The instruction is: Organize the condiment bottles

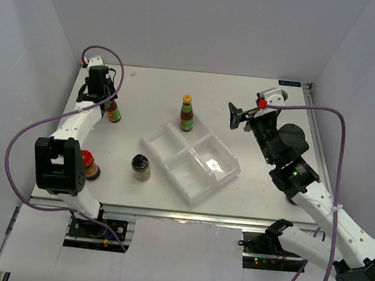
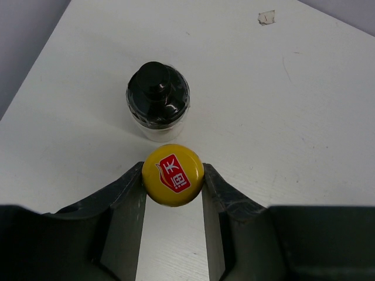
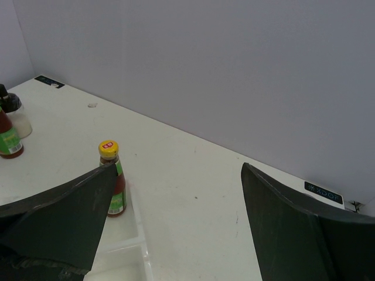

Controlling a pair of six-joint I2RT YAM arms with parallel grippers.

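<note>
My left gripper (image 2: 173,171) is shut on the yellow cap of a slim dark sauce bottle (image 2: 173,178) standing on the table at the far left (image 1: 114,113). A pale black-capped bottle (image 2: 158,104) stands just beyond it; the top view hides that one behind the gripper. A second yellow-capped sauce bottle (image 1: 187,112) stands at the clear tray's (image 1: 200,181) far corner; I cannot tell whether it is inside. A red-lidded jar (image 1: 90,166) and a black-lidded shaker (image 1: 141,168) stand at the near left. My right gripper (image 1: 241,117) is open and empty, raised right of the tray.
The white booth walls close in the table on the left, back and right. The left arm's elbow (image 1: 59,161) partly covers the red-lidded jar. The right wrist view shows the tray's corner (image 3: 136,243) under the second sauce bottle (image 3: 112,178).
</note>
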